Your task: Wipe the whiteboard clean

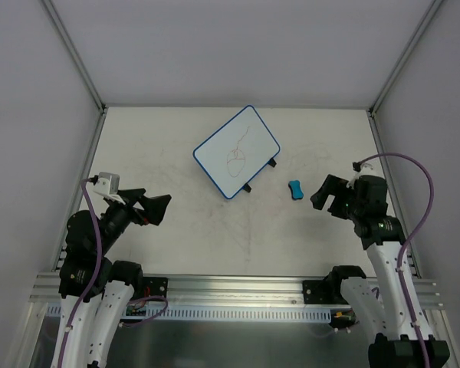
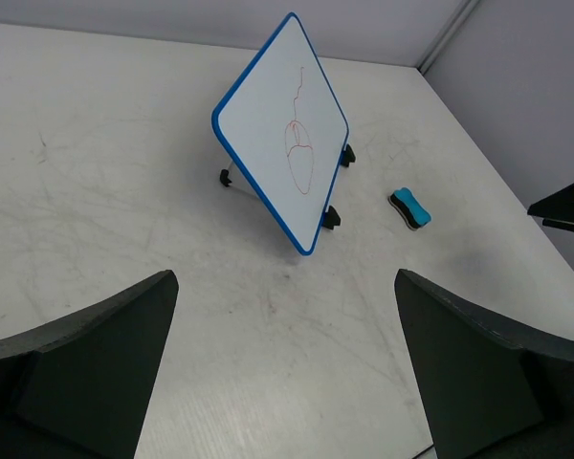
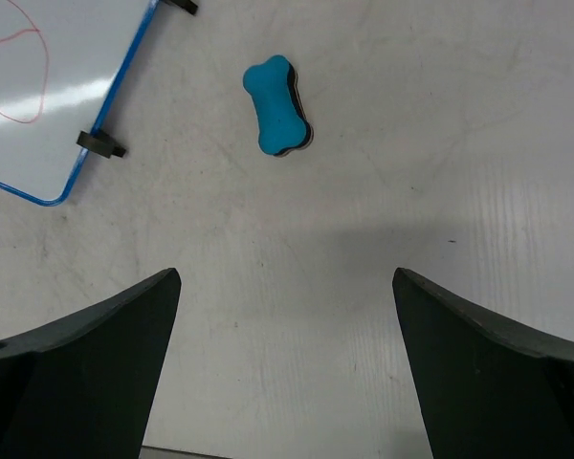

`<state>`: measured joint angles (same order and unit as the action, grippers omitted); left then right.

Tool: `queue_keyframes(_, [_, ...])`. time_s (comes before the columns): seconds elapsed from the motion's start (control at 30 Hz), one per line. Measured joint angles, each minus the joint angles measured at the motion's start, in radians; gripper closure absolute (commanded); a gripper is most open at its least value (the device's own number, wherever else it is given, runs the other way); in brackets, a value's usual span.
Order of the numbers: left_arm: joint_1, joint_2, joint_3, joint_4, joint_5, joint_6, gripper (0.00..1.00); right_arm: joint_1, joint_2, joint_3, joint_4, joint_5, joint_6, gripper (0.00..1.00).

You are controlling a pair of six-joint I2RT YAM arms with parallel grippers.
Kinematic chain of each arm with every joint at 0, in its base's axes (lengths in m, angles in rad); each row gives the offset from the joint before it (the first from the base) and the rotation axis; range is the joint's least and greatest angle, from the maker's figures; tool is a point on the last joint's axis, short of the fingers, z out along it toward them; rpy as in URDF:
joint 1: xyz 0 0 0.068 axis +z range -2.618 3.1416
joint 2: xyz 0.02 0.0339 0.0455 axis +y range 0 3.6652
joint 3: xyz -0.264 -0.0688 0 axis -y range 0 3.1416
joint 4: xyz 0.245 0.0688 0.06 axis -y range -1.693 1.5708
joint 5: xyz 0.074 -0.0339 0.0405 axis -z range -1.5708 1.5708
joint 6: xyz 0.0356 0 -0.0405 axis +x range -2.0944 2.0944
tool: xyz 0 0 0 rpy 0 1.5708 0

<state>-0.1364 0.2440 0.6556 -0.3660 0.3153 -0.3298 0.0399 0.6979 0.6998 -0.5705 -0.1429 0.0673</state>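
- Whiteboard (image 1: 236, 152) is standing tilted, bearing a red scribble;
- blue eraser (image 1: 295, 189) is lying just right of it;
- left gripper (image 1: 161, 208) and right gripper (image 1: 320, 197) are hovering either side of it, fingers spread wide, empty.

The work surface is a flat off-white table top (image 1: 215, 245), scuffed with faint grey marks and evenly lit, with only soft shadows. Plain pale grey panels enclose it: a back wall (image 1: 238, 46), a left wall (image 1: 23, 115) and a right wall (image 1: 441, 115), joined at the rear corners by slanting metal posts (image 1: 71, 50). A slotted aluminium rail (image 1: 238, 287) runs along the near edge.
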Motion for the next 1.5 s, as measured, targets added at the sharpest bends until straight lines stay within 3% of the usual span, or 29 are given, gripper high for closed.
queue_keyframes(0.43, [0.0,0.002,0.0,-0.001,0.024,0.0,0.01,0.096,0.386,0.168,-0.006,0.017,-0.073,0.01])
queue_keyframes(0.63, [0.0,0.003,0.0,-0.001,0.025,0.001,0.01,0.207,0.513,0.233,-0.002,0.12,-0.141,0.02])
queue_keyframes(0.67, [0.0,0.003,0.0,-0.001,0.025,0.001,0.01,0.22,0.531,0.241,0.001,0.132,-0.15,0.07])
queue_keyframes(1.03, [0.0,0.003,0.0,-0.002,0.026,0.002,0.01,0.238,0.686,0.28,0.069,0.181,-0.242,0.14])
queue_keyframes(1.17, [0.0,0.005,0.0,-0.002,0.026,0.002,0.01,0.238,0.766,0.317,0.109,0.176,-0.272,0.26])
queue_keyframes(1.5, [0.0,0.01,0.0,-0.005,0.027,0.002,0.01,0.239,0.839,0.338,0.163,0.165,-0.296,0.13])
